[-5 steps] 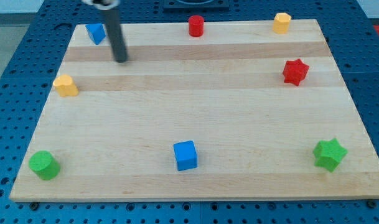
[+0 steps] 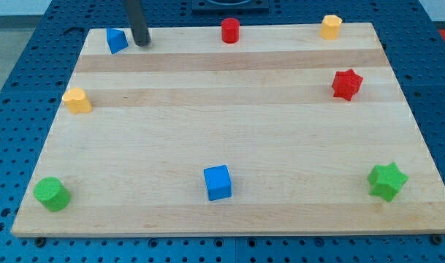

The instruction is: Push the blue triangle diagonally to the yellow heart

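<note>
At the view's top left corner of the board, my tip [image 2: 142, 43] is standing just to the right of the blue triangle [image 2: 117, 40], very near it or barely touching; I cannot tell which. There are no fingers here to open or close, only a bare rod end that is gripping nothing and can only shove.

The blue triangle is sitting close to the top edge of the wooden board [image 2: 229, 139]. It is looking like a small, rigid, light block that should be sliding easily on the smooth wood, and with its angled faces it may be twisting away if pushed off-centre. I judge the best contact to be on its upper right side, so that the push is running down and to the view's left toward the yellow heart [image 2: 77, 100], which is lying near the left edge, well below the triangle.

The rod is hanging roughly upright, with its upper part running out of the view's top.

Farther off, a red cylinder [image 2: 230, 30], a yellow block [image 2: 330, 26], a red star [image 2: 346, 84], a blue cube [image 2: 217, 182], a green star [image 2: 387, 181] and a green cylinder [image 2: 51, 193] are sitting well apart from the intended path.
</note>
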You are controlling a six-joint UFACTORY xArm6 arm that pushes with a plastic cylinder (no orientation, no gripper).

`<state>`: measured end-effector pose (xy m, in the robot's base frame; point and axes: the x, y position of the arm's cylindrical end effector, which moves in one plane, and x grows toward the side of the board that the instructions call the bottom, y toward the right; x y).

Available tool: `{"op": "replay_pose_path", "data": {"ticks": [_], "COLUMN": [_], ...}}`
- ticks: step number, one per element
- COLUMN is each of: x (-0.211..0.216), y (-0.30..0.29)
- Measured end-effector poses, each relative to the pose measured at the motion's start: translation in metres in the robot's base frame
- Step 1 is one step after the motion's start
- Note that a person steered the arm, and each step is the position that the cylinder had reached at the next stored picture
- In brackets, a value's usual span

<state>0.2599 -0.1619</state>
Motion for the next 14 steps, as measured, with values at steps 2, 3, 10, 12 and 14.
{"op": "replay_pose_path", "data": {"ticks": [2, 3, 10, 12, 14], "x": [-0.047, -0.068, 0.057, 0.028, 0.137], "y": [-0.005, -0.01, -0.012, 0.069, 0.16]}}
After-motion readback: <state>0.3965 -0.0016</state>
